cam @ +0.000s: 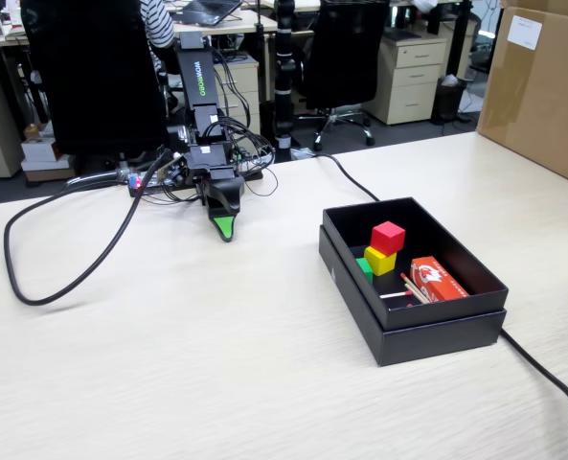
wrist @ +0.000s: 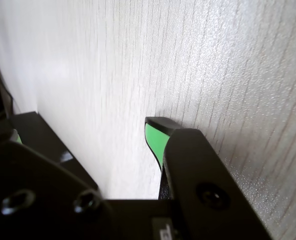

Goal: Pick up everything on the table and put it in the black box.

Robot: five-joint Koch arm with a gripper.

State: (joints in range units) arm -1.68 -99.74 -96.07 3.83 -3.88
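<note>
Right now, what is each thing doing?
Hand: down by the table, holding nothing; cannot tell if open.
Black box: open, no lid.
Red cube: in the box, on top of the yellow cube.
Green cube: in the box, beside the yellow one.
Red-and-white carton: lying in the box.

Office room behind: black chairs (cam: 336,53), beige drawer cabinets (cam: 413,77), desks (cam: 216,21) along far edge. Brown cardboard box (cam: 542,91) at right. Floor dark grey; light even, diffuse.
</note>
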